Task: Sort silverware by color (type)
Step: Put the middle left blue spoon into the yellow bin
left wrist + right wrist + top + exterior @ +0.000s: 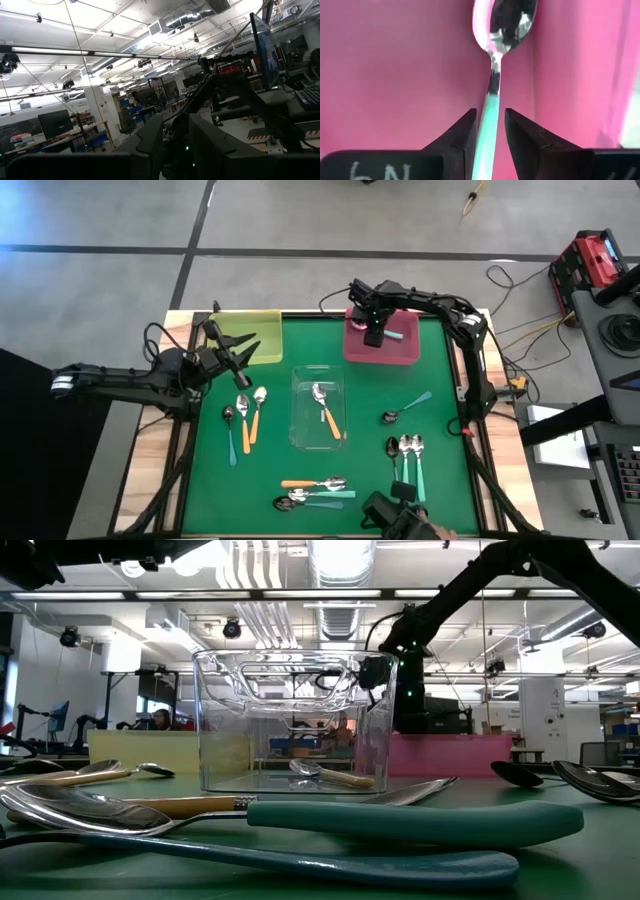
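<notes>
While the left arm waits at the frame's left edge:
Right gripper (487, 137): reaches over the pink tray (355, 350), upper right, fingers slightly apart.
Teal spoon (492, 70): handle between those fingers, bowl beyond them.
Left gripper (238, 348): beside the yellow tray (262, 320); spread unclear.

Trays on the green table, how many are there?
3. A yellow tray sits at the back left corner, a clear tray in the middle, and a pink tray at the back right. None seems hidden.
</notes>
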